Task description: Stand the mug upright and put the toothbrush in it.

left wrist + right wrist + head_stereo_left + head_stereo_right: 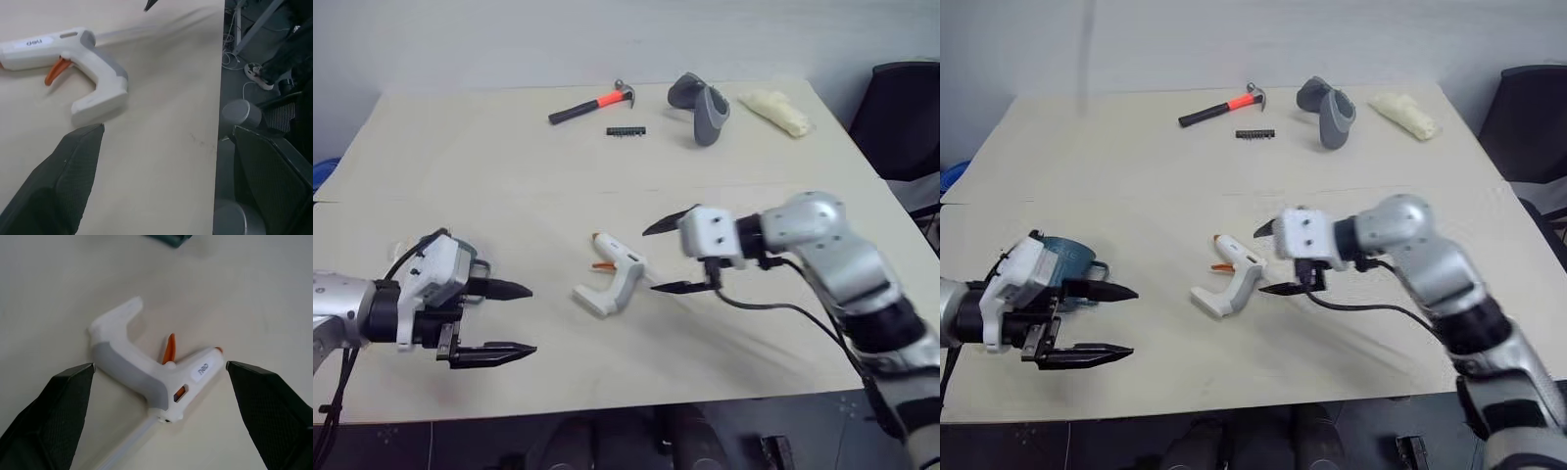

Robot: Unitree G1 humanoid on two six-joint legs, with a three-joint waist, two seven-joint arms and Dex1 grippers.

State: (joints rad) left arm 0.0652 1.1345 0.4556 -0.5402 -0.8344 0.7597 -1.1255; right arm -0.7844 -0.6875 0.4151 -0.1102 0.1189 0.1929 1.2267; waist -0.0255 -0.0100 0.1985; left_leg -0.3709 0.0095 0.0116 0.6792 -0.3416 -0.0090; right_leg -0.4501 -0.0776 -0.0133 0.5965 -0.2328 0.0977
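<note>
Both jaws stand wide open and hold nothing. On the table (431, 166), the right gripper (1273, 259) hovers beside the glue gun (1226, 276); the left gripper (1097, 321) hovers before the mug (1067, 253). The toothbrush is hard to make out.

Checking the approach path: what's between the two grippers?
The white glue gun lies on the table between the left gripper and right gripper, seen in both eye views; both jaws stand open.

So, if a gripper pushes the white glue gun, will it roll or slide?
The glue gun lies flat on its side, handle angled off the barrel, so it would probably slide and pivot, not roll. Its plastic body looks stiff and fairly light. The smooth table should let it slip easily.
</note>
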